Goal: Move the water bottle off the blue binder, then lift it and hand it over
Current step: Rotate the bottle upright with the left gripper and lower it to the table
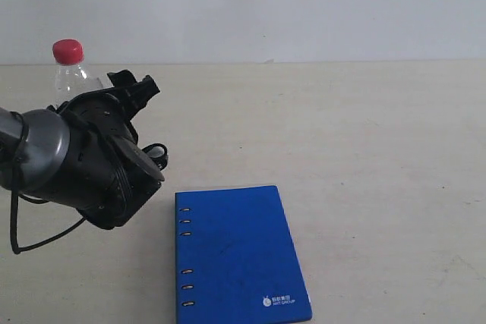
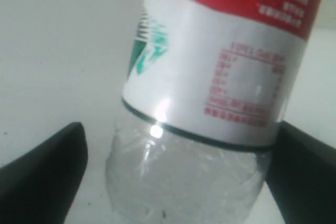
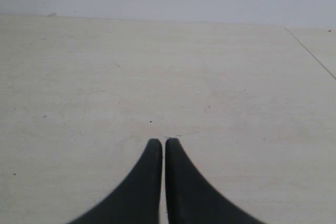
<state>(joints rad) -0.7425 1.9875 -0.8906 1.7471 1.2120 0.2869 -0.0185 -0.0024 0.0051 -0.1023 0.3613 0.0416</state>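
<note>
The water bottle (image 1: 70,73) stands upright on the table at the far left, off the blue binder (image 1: 239,256), which lies flat near the front middle. Only its red cap and clear shoulder show behind my left arm. In the left wrist view the bottle (image 2: 210,77) fills the frame, its lower clear part between my left gripper's (image 2: 178,182) fingers. That gripper is open: one finger (image 2: 47,171) stands apart from the bottle and the other (image 2: 304,177) is at its side. My right gripper (image 3: 163,142) is shut on nothing over bare table.
The left arm's grey and black body (image 1: 83,157) with its cable sits between bottle and binder. The pale table (image 1: 364,149) runs back to a white wall. The right arm is out of the exterior view.
</note>
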